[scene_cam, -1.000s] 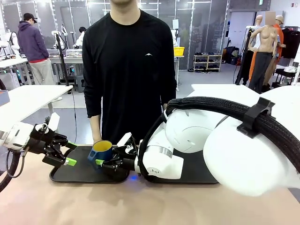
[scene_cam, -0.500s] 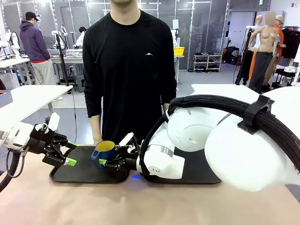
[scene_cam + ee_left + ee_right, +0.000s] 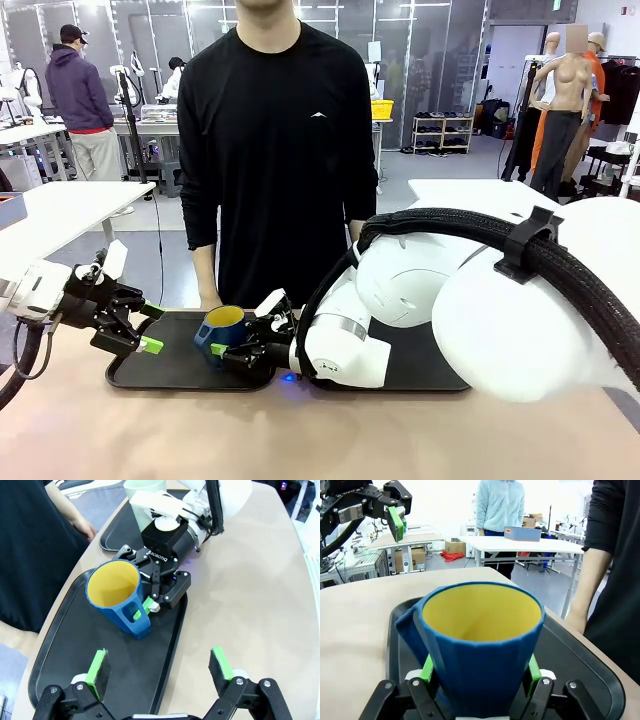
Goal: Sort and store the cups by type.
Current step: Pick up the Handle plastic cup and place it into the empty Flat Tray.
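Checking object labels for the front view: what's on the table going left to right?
Open left tool with green pads → dark blue mug with yellow inside, over the left black tray → right tool shut on the mug → second black tray.

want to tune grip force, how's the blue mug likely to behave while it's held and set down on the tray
The blue mug, clamped by the right gripper, looks like rigid faceted plastic, so probably stiff and fairly light. Its base is narrower than its rim, and the handle sits to one side, so it may tip if released tilted. The smooth walls could slip between the pads.
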Available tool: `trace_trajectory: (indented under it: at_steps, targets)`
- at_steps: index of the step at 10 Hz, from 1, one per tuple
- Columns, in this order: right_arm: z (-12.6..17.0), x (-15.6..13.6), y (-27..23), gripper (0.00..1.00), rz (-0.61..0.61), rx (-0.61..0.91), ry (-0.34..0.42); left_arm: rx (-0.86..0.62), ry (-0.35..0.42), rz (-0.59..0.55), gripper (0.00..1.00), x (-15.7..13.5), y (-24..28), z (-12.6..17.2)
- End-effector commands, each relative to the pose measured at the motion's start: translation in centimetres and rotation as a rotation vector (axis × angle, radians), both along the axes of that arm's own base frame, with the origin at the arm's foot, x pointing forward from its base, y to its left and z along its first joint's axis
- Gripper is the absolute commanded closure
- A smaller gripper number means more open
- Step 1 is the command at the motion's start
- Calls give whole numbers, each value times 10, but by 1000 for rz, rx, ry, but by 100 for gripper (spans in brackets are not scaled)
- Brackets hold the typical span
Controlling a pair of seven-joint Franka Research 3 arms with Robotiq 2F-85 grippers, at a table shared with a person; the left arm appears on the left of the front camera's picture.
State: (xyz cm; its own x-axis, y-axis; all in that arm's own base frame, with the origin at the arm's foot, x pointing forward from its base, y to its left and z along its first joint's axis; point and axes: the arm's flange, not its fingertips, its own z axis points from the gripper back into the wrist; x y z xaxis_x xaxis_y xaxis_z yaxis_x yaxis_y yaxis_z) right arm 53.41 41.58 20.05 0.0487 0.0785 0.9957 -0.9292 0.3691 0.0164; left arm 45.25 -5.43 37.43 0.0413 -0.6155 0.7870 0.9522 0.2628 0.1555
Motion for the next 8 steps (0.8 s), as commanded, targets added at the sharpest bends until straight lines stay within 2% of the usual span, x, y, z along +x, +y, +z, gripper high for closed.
trace_trajectory:
  at_steps: [1, 4, 5, 6, 7, 8]
  targets:
    - [-37, -58, 28, 24, -51, -15, -39, -19, -26, 1, 0, 0, -1, -1]
    - [-36, -63, 27, 24, -68, -40, -31, -19, -26, 1, 0, 0, -1, -1]
    - [-36, -65, 26, 20, -69, -44, -30, -19, -26, 1, 0, 0, -1, -1]
    - [-35, -66, 26, 6, -73, -48, -27, -19, -26, 1, 0, 0, -1, -1]
    - [-35, -67, 26, 0, -68, -48, -28, -19, -26, 1, 0, 0, -1, -1]
    - [-34, -69, 25, 0, -65, -46, -32, -19, -26, 1, 0, 0, -1, -1]
